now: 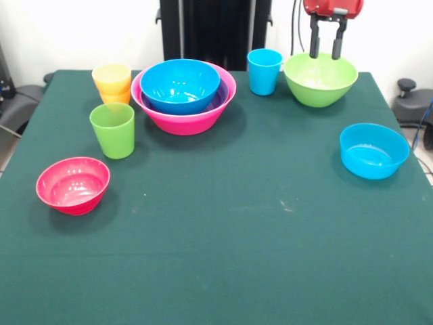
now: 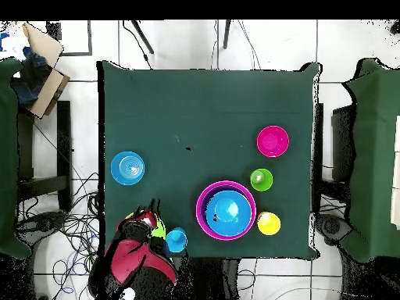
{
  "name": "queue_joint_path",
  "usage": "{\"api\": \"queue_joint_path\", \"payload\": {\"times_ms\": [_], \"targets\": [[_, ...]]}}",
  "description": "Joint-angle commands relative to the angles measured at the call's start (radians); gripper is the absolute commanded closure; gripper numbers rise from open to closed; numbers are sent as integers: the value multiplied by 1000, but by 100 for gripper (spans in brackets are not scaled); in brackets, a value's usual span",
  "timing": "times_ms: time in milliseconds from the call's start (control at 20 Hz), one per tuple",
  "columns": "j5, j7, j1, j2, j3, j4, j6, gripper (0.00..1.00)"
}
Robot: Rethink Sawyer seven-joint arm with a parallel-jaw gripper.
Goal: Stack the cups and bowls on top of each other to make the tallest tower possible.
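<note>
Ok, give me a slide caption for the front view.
Open gripper poised over light green bowl; blue bowl nested in pink bowl.

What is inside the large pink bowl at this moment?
Inside the large pink bowl sits a blue bowl, open side up. Between their rims a thin purple edge shows, likely a purple bowl. The pink bowl's bottom is covered, so anything else nested below cannot be seen.
</note>
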Motion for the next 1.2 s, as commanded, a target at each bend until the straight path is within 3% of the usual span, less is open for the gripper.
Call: {"api": "queue_joint_path", "payload": {"times_ms": [50, 450, 1200], "targets": [[18, 155, -53, 70, 71, 20, -27, 0], [18, 144, -76, 124, 75, -18, -73, 0], [75, 131, -26, 223, 30, -66, -143, 0]]}}
